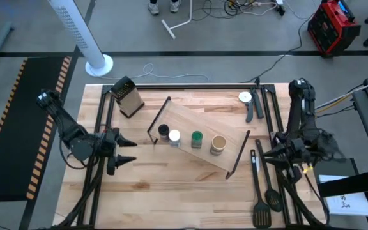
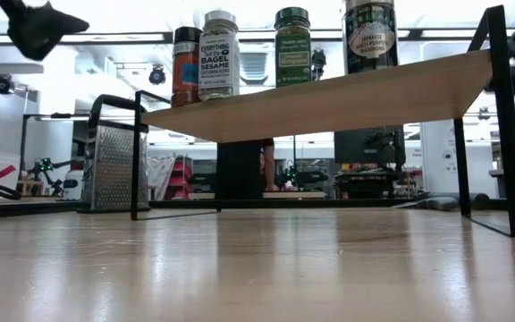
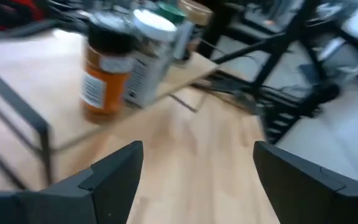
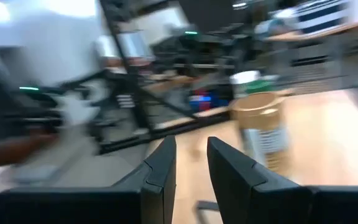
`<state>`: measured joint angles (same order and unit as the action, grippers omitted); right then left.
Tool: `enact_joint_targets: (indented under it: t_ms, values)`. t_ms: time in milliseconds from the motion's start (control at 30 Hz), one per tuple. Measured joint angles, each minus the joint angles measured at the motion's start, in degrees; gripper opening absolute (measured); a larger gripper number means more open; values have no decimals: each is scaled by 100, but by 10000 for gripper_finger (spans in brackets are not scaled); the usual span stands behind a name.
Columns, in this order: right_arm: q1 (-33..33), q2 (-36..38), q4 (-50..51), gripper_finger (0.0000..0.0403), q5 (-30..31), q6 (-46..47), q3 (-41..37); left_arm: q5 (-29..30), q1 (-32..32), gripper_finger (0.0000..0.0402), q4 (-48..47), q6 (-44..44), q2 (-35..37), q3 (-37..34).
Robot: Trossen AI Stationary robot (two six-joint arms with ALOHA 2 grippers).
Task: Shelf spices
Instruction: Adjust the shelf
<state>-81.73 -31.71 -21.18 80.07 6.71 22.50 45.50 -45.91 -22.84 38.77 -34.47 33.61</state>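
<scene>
All four jars stand in a row on the shelf (image 1: pixel 200 148), so the shelving looks done. Near to far in the high view: tan-lidded jar (image 1: pixel 218 143), green-lidded jar (image 1: pixel 197 138), white-lidded bagel sesame jar (image 1: pixel 174 137), black-lidded jar (image 1: pixel 163 131). Left gripper (image 1: pixel 128 151) waits at nine o'clock of the shelf, jaws wide, empty. Right gripper (image 1: pixel 264 153) sits at three o'clock, jaws narrow, empty. Box grater (image 1: pixel 128 97) stands at eleven o'clock. Most labels are blurred, probably seasonings.
</scene>
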Motion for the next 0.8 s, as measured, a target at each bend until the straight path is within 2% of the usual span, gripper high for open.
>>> enact_joint_targets:
  t_ms: [100, 200, 433, 633, 800]
  values:
    - [2, -573, 6, 73, 602, -29, 279, 231, 4, 295, -709, 261, -293, 410]
    - [2, -983, -2, 73, 941, -53, 516, 349, 5, 295, -1265, 689, -569, 652]
    - [241, -1389, -15, 73, 993, 206, 821, 345, 18, 295, -1514, 1322, -1078, 716]
    - [606, -1543, -12, 73, 227, -198, 1193, 344, 25, 295, -1476, 1276, -1357, 904]
    - [841, -1697, -9, 73, -311, -721, 1639, 196, 26, 295, -1431, 858, -1579, 1313]
